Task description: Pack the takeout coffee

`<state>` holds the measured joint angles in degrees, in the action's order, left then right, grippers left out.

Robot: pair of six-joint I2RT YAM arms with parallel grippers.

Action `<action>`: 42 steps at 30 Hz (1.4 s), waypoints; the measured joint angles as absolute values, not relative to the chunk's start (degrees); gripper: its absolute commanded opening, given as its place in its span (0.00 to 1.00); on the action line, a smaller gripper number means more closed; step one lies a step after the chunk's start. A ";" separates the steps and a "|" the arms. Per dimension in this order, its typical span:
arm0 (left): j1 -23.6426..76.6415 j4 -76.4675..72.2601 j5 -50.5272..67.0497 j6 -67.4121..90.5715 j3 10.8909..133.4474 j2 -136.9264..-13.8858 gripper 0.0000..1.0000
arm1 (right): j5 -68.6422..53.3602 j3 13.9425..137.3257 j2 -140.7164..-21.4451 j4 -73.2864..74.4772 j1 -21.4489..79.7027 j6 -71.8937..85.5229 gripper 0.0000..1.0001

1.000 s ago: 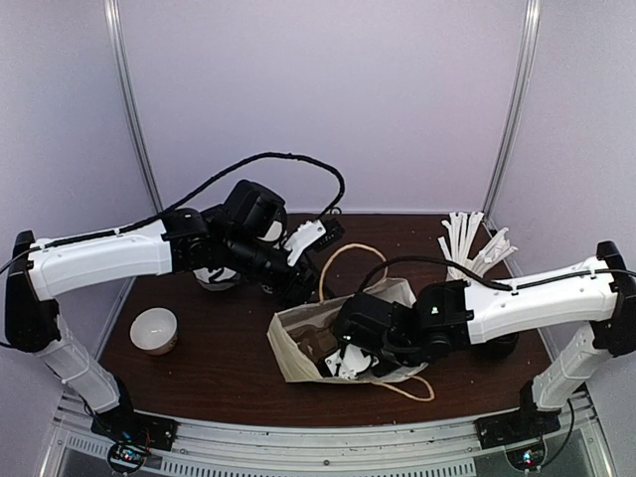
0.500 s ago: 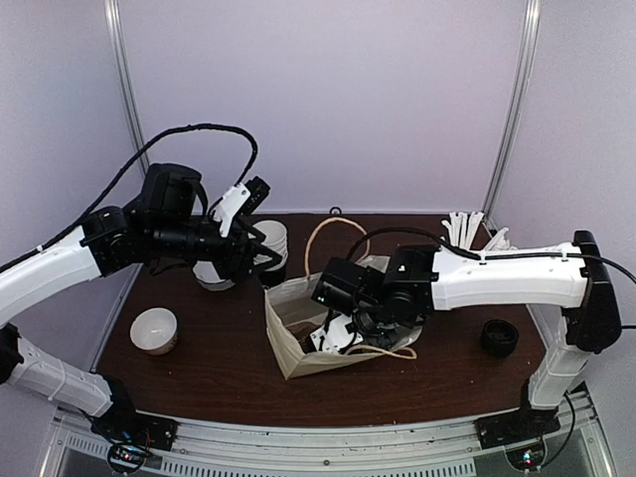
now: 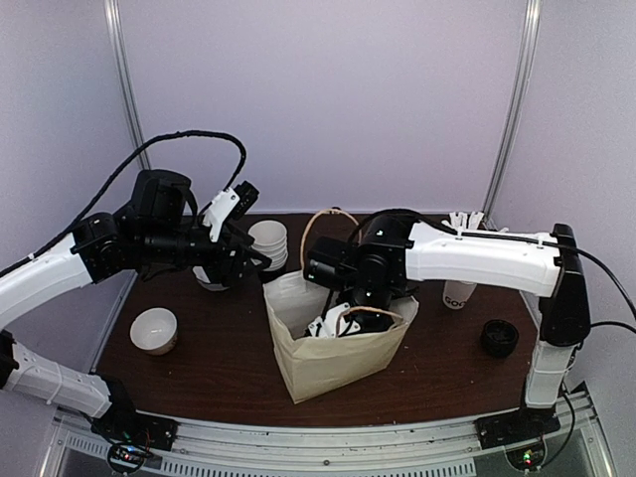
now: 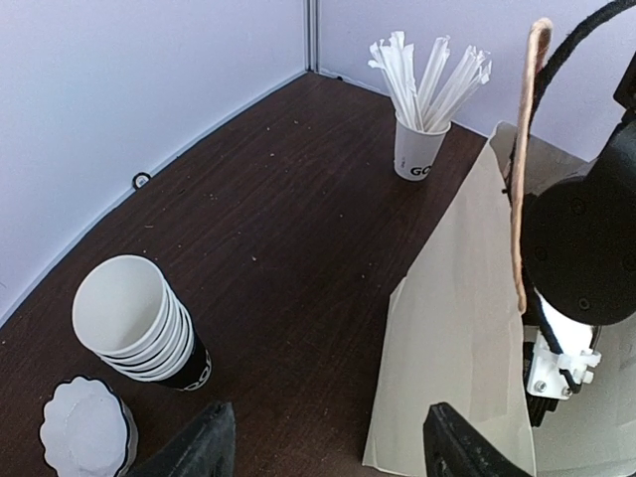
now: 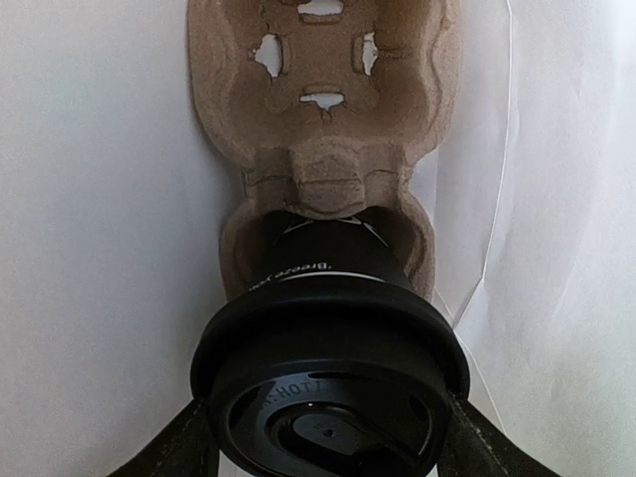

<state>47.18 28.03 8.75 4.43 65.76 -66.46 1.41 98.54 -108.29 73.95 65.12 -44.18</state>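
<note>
Top external view: a beige paper bag [image 3: 328, 358] with rope handles stands upright and open near the middle of a dark brown table [image 3: 219, 373]. The white right arm [image 3: 477, 256] bends over from the right side and reaches down through the bag's mouth.

Right wrist view, looking straight down inside the bag: a small black paper takeout coffee cup [image 5: 328, 397] with a black plastic lid and white print on its side fills the lower half of the picture. The right gripper [image 5: 323, 455] has it: the two dark fingers [image 5: 171, 452] press the lid's rim from either side, so this claw is closed around the cup. Beneath it, on the bag's floor, lies a brown moulded-pulp cup carrier [image 5: 318, 89]. The cup's base is at the carrier's nearest socket, but I cannot tell whether it is fully seated.

Left wrist view: the left gripper [image 4: 333, 447] hangs above the table just left of the bag, claw wide with nothing in it. A stack of unlidded paper cups [image 4: 139, 323] sits near it, and a white lettered cup of white sticks [image 4: 417, 149] stands well beyond.

As I judge it, the packing is nearly done, since the coffee is inside the bag. What seems left is to settle the cup into its socket, let go, and lift the arm out without tipping the cup or snagging a handle.
</note>
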 measured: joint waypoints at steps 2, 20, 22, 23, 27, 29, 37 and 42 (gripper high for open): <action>47.18 28.03 8.78 4.43 65.73 -66.46 0.68 | -0.27 99.70 -109.12 75.79 64.79 -43.88 0.57; 47.16 28.05 8.84 4.40 65.76 -66.43 0.70 | -4.56 93.17 -105.49 71.16 62.00 -43.51 0.58; 47.16 28.16 9.02 4.38 65.82 -66.46 0.71 | -4.58 92.44 -105.06 70.41 62.00 -43.24 0.58; 47.16 28.38 9.28 4.36 65.98 -66.57 0.71 | -4.58 92.38 -105.03 70.26 62.00 -43.05 0.58; 47.03 29.93 12.58 3.95 67.88 -68.14 0.71 | -4.25 92.84 -105.45 70.37 62.06 -41.65 0.58; 47.00 30.28 14.76 3.75 68.79 -69.25 0.71 | -3.88 93.80 -106.21 70.96 62.43 -41.23 0.58; 46.98 30.83 20.91 3.60 70.00 -71.70 0.71 | -1.21 95.61 -107.66 72.77 63.72 -38.37 0.62; 46.98 30.92 23.66 3.66 70.11 -72.88 0.69 | -1.04 98.54 -109.43 75.07 63.79 -37.28 0.62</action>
<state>46.98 30.92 23.66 3.66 70.11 -72.88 -1.04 98.54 -109.43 75.07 63.79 -37.28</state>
